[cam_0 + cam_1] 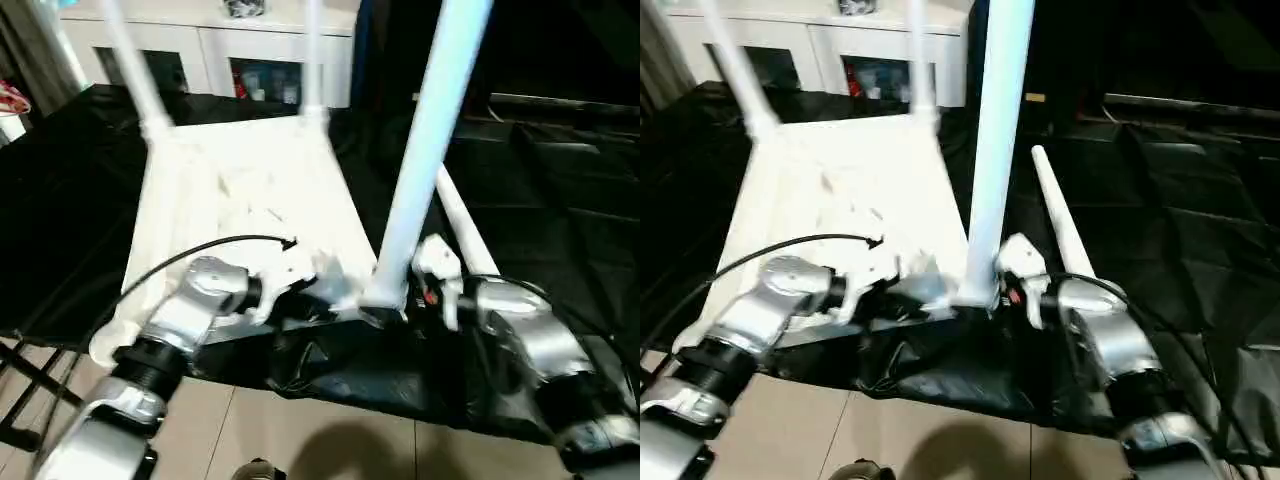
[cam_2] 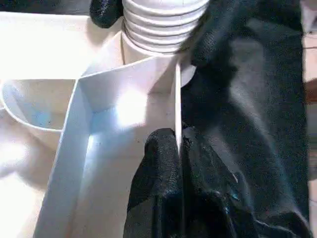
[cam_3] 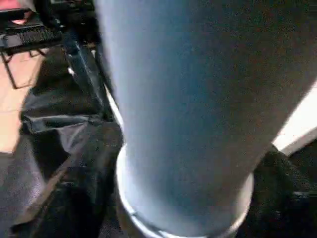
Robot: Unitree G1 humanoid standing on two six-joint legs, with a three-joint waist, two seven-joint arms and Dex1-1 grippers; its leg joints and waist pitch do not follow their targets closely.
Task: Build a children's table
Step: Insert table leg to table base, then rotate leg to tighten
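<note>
1. At the near edge of the black-covered work surface, the table top lies upside down, its raised rim reaching almost to that edge, with pale floor tiles just below.
2. The left gripper is clenched on the thin rim wall of the table top; in the left wrist view one black finger presses the inner face and the other the outer, close to the corner socket.
3. In that same wrist view the ribbed, threaded base of the near leg sits in the socket, with black fingertips of the other gripper on either side of it — a detail hidden in the head views.
4. The right gripper stands at the foot of the near leg, which rises upright from the near right corner; whether it is gripping or merely around the leg I cannot tell.
5. In the right wrist view the leg shaft is very close, with its collar at the foot.
6. A loose leg lies flat on the black cover just right of the table top, with open black surface beyond it.
7. Farther off, two far legs stand upright at the far corners — behind them is a white cabinet.
</note>
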